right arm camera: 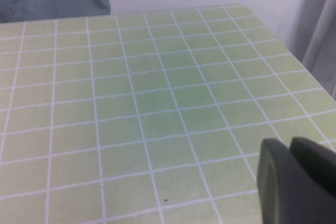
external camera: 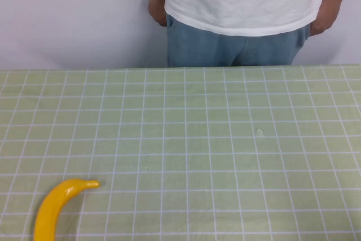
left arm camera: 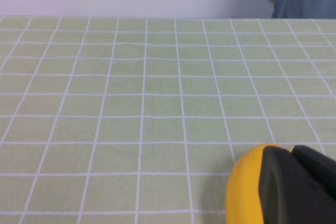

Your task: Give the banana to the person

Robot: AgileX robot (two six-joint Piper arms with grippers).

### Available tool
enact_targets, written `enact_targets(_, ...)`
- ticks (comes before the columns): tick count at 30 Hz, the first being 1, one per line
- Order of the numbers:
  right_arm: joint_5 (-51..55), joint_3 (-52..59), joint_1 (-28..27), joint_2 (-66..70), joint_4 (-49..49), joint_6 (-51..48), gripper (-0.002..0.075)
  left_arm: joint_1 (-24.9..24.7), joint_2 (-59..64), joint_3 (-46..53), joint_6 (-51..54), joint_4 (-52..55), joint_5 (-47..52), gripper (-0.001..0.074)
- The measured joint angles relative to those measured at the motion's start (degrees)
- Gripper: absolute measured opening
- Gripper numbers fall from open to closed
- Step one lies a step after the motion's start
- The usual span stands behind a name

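Banana, near-left corner of worktop: smooth, glossy skin.
Worktop: matt pale-green cloth, white grid lines.
Person, beyond far edge: white cotton-like T-shirt, blue denim jeans.
Left gripper, right gripper: dark matt plastic.

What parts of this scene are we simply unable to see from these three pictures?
- The person: head and upper chest cut off by the high view's top edge.
- The banana: lower end cut off by the high view's bottom edge; in the left wrist view, the left gripper covers part of it.
- Right gripper: only a dark corner shows in the right wrist view.
- Neither arm appears in the high view.
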Motion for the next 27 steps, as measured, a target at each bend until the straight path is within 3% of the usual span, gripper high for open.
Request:
enact_targets(6, 0.0, 0.0, 0.0, 0.0, 0.0, 0.0, -0.0009, 0.0, 0.0, 0.4, -0.2, -2.7, -5.7, 0.0001)
enact_targets(20, 0.0, 0.0, 0.0, 0.0, 0.0, 0.0, -0.0009, 0.0, 0.0, 0.4, -5.1, -10.3, -43.2, 0.0001)
enact_targets(23, 0.0, 0.0, 0.0, 0.0, 0.0, 0.0, -0.0009, 0.0, 0.0, -1.7, -4.9, -13.4, -42.3, 0.0001)
enact_targets(27, 0.0, 0.0, 0.0, 0.0, 0.0, 0.0, -0.0009, 0.0, 0.6, -9.7, -2.5, -14.4, -32.9, 0.0001)
